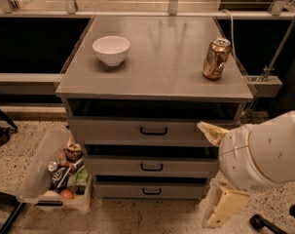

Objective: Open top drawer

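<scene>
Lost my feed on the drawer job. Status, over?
End effector open, at the right end of the wide grey top drawer, off its black bar handle. Drawer looks shut. Nothing between end effector and handle.

Grey tabletop (pixel 161 67): flat, matte, with a faint glare toward the back edge. I count two things on it. White bowl (pixel 111 49): upright, mouth up, in the back left part, nearer the left edge than the middle. Copper-coloured can (pixel 216 58): upright, close to the right edge, a little nearer the front edge than the bowl. Bowl and can stand well apart, neither touching an edge. My gripper (pixel 211 173) hangs off the tabletop, below its front right corner.
</scene>
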Robot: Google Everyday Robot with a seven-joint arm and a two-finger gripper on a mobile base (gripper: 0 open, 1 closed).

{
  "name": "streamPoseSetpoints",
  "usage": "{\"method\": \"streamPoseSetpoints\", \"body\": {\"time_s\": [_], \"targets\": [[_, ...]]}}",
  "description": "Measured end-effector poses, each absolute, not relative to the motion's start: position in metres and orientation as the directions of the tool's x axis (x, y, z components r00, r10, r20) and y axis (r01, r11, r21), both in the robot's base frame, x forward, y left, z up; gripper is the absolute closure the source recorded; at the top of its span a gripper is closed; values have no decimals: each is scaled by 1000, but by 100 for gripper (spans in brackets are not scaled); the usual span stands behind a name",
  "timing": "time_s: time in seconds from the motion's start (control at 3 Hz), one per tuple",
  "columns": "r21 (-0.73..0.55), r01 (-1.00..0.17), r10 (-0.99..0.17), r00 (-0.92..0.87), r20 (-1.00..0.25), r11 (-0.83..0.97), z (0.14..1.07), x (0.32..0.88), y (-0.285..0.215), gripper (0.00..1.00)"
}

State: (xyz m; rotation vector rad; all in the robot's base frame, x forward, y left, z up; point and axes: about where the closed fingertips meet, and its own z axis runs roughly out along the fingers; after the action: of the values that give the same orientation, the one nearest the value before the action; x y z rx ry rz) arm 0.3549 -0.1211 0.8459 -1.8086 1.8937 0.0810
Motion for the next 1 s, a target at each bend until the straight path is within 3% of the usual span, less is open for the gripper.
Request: {"method": "streamPoseSetpoints", "body": {"time_s": [0.67,1.0], "targets": [[-502,-839,-821,126,-557,212,888,425,-149,0],[-508,-838,-821,139,-554,201,889,425,-147,0]]}}
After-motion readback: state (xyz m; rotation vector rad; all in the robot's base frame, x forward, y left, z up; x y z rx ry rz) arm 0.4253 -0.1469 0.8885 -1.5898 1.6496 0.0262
